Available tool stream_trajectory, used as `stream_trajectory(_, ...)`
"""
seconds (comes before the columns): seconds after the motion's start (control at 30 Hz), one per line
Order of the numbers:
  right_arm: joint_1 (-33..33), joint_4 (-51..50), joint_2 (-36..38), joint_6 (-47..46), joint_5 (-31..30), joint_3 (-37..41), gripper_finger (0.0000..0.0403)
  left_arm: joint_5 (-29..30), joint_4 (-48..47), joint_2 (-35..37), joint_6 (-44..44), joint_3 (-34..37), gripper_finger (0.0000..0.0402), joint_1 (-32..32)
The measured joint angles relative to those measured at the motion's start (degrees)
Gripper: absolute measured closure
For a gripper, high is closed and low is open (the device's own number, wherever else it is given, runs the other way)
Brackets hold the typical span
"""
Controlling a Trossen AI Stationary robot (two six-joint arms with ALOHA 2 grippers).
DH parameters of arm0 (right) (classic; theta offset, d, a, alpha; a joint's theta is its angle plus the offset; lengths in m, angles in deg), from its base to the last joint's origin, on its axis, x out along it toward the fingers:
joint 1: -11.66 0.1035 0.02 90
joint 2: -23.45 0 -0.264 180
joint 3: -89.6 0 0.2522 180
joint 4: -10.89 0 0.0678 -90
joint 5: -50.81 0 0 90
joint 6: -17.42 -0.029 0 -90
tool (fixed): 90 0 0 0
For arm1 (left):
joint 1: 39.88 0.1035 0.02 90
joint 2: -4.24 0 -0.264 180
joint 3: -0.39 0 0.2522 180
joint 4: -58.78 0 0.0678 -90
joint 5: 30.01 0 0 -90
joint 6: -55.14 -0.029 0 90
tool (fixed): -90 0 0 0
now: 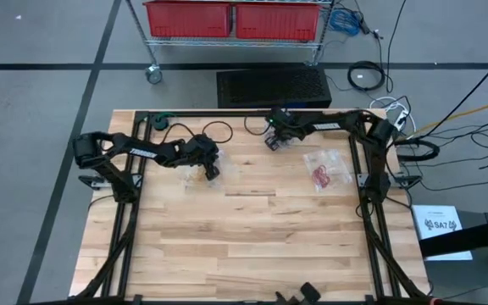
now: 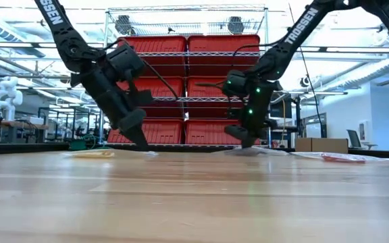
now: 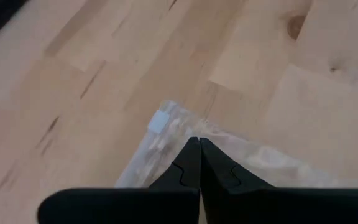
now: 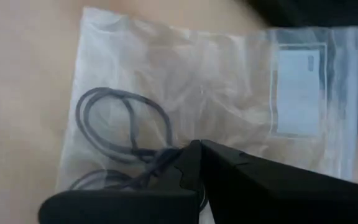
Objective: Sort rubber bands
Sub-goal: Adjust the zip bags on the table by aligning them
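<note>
Now right jaws (image 4: 197,146) closed, tips touching bagged black rubber bands (image 4: 120,127); left jaws (image 3: 199,144) closed.

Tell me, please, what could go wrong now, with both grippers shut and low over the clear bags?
1. The right gripper, shut over the clear bag holding black rubber bands, may drag the bag instead of a band.
2. The left gripper, shut at another bag, may crumple it.

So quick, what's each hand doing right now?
Left hand: closed, tips on a clear bag.
Right hand: closed over a bag holding black bands.
</note>
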Motion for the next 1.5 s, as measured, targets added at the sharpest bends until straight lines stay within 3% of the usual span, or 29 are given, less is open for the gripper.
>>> stream_trajectory(0.3,8.26,-2.03,1.55,3.92,15.72,0.16,0.0403,-0.04,-0.29,5.27,1.38,-0.02,0.0402,-0.63)
stream_trajectory(0.6,18.53,-3.49,1.82,4.56,20.2,0.15,0.0403,-0.49,-1.05,7.6,3.53,-0.09,0.0402,-3.77)
stream_trajectory(0.77,21.62,-4.73,4.42,4.28,19.88,0.4,0.0403,-0.57,-1.18,7.6,5.74,-0.09,0.0402,-6.08)
stream_trajectory(0.93,23.42,-3.2,6.5,4.34,13.72,0.31,0.0403,-0.22,-1.93,7.6,7.44,-0.09,0.0402,-8.46)
stream_trajectory(1.2,21.79,3.14,2.71,6.7,13.95,1.99,0.0403,4.4,-7.67,7.64,12.14,1.16,0.0402,-12.2)
stream_trajectory(1.5,21.44,8.93,1.05,9.24,15.52,1.93,0.0403,4.68,-5.36,7.64,22.1,5.53,0.0402,-16.88)
